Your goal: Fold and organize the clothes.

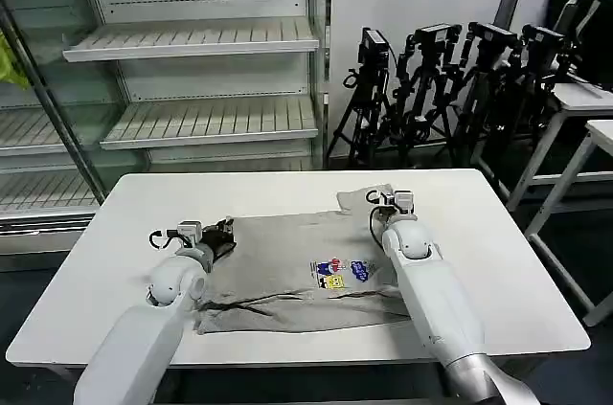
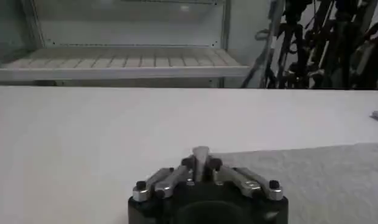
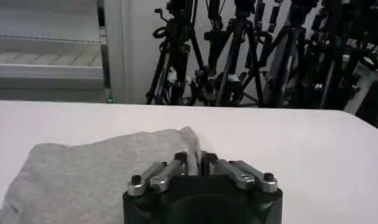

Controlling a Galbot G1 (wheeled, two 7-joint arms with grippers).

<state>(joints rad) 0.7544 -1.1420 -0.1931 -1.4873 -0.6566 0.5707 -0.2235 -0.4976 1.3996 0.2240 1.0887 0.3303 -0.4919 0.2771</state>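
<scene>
The clothes are one light grey T-shirt [image 1: 278,257] lying partly folded on the white table [image 1: 163,199], its cartoon print [image 1: 339,271] facing up. My left gripper [image 1: 226,231] sits at the shirt's left edge. In the left wrist view that gripper [image 2: 201,159] is shut, with a fold of the grey cloth [image 2: 335,176] pinched at its tip. My right gripper [image 1: 385,200] is at the sleeve on the far right side of the shirt. In the right wrist view it [image 3: 193,161] is shut on the sleeve cloth [image 3: 85,170].
Open white shelving [image 1: 192,41] stands behind the table on the left. Several black tripods [image 1: 450,89] lean against the wall behind it. More white tables [image 1: 584,103] stand to the right. Bare tabletop surrounds the shirt on every side.
</scene>
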